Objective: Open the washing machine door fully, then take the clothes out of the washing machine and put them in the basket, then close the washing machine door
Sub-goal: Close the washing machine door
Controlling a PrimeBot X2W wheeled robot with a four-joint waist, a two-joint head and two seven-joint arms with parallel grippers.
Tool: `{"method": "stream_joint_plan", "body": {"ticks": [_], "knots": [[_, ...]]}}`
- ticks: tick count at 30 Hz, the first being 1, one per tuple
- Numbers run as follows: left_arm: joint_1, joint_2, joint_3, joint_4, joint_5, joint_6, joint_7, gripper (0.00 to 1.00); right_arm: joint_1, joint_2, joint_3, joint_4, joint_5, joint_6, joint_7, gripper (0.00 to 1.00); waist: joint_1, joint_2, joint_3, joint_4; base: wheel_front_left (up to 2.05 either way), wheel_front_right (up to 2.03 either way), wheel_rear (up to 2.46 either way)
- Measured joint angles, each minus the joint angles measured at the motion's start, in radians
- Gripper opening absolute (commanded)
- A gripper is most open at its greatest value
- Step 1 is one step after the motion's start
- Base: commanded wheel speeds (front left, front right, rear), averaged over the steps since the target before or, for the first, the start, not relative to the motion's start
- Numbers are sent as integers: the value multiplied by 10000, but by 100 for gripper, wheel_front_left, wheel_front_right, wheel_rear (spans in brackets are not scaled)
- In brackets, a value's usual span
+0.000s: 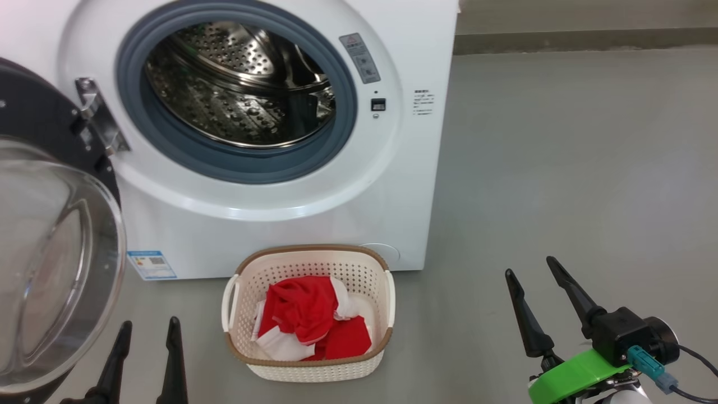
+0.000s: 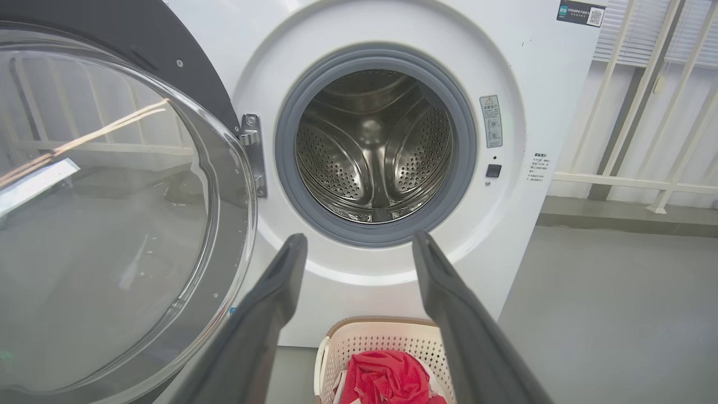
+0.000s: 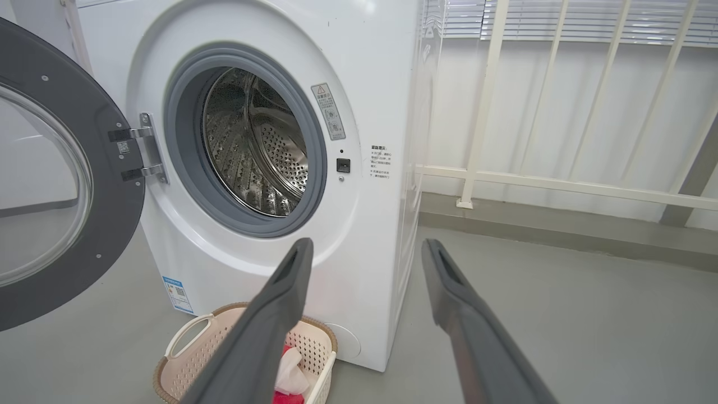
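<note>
Two steps look done and one remains. The drum (image 1: 241, 84) of the washing machine (image 1: 269, 224) appears bare. The red and white clothes (image 1: 305, 320) lie heaped in the basket (image 1: 314, 249), which sits on the floor (image 1: 561, 168) just in front of the machine. The washing machine door (image 1: 56, 241) stands swung wide at the left. Both grippers are empty with fingers apart: the left gripper (image 1: 150, 322) is near the door's lower edge, and the right gripper (image 1: 530, 266) is well off to the right. The likeliest trouble is in the closing push. The black rim (image 1: 33, 106) is glossy and the glass (image 1: 39, 292) bulges, so a finger could slide off, or knock the glass hard enough to jar the hinge (image 1: 98, 115). A finger resting on the inner face as the door shuts could be pinched against the grey rubber ring (image 1: 168, 146). The door's arc sweeps across the space above the basket, and I cannot tell whether its lower rim clears the basket's brown edge, so a snag there is possible. Room is tight at the left, between door and machine. The floor to the right lies wide open.
</note>
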Motion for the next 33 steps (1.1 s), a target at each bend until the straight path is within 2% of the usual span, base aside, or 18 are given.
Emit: {"method": "stream_joint_plan", "body": {"ticks": [11,33], "knots": [[8,19,-15,-709,105,426,320,100,-2,2,422,-56,27,0,0,100,0,0,3,1230,0,0,0],[210,121,4,-1427,261,941,646,100,-247,-4,1122,-40,98,0,2,100,0,0,37,3803,0,0,0]]}}
